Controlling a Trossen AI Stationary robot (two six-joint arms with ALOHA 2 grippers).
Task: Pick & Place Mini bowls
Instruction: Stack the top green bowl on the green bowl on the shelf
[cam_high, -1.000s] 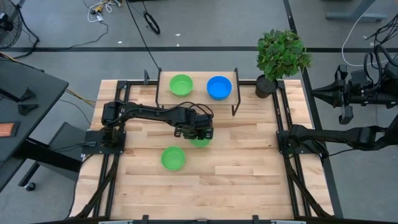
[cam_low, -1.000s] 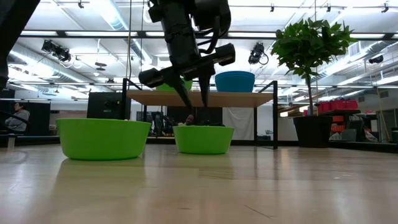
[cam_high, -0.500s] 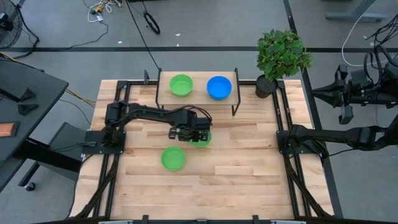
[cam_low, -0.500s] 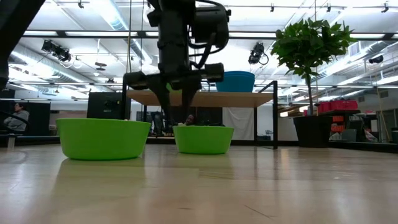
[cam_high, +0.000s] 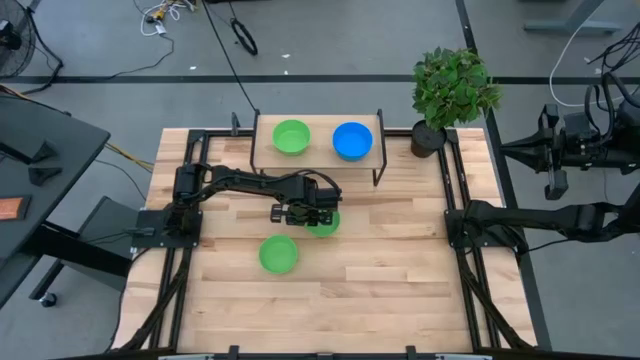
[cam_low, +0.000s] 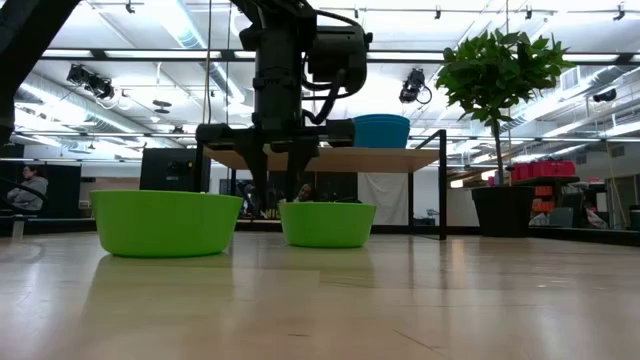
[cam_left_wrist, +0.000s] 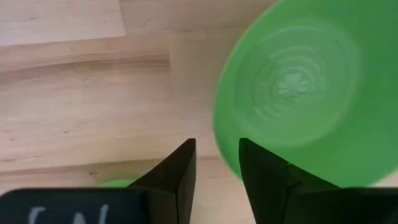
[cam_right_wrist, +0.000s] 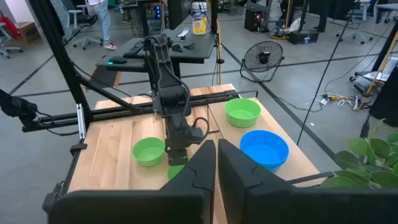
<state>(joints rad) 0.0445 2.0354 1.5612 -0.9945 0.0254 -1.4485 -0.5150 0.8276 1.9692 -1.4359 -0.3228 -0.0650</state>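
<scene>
Nearest the front edge of the wooden counter (cam_high: 400, 270), a green mini bowl (cam_high: 278, 254) rests upright on the bare planks, left of centre; in the low view this bowl (cam_low: 166, 222) is the larger one at the left. Just beyond it and slightly to the right sits a second green mini bowl (cam_high: 323, 222), also upright on the counter and apart from the first; the left gripper (cam_high: 300, 214) hangs over its left rim, fingers (cam_left_wrist: 179, 174) pointing down, set a narrow gap apart and holding nothing; in the left wrist view the bowl's rim (cam_left_wrist: 292, 93) lies beside and partly under one finger, and whether finger and rim touch cannot be told. The left arm reaches in from its base at the left side of the counter. The right gripper (cam_right_wrist: 216, 163) waits well off to the right, beyond the counter's right edge, raised and facing back over the counter; its fingers are closed together with nothing between them. At the far side stands a raised shelf (cam_high: 318, 156) on a black frame; on it sit a third green mini bowl (cam_high: 291, 136) at the left and a blue mini bowl (cam_high: 352, 140) at the right, close together but not touching. To the right of the shelf, at the far right corner, a potted plant (cam_high: 452, 92) stands in a dark pot.
</scene>
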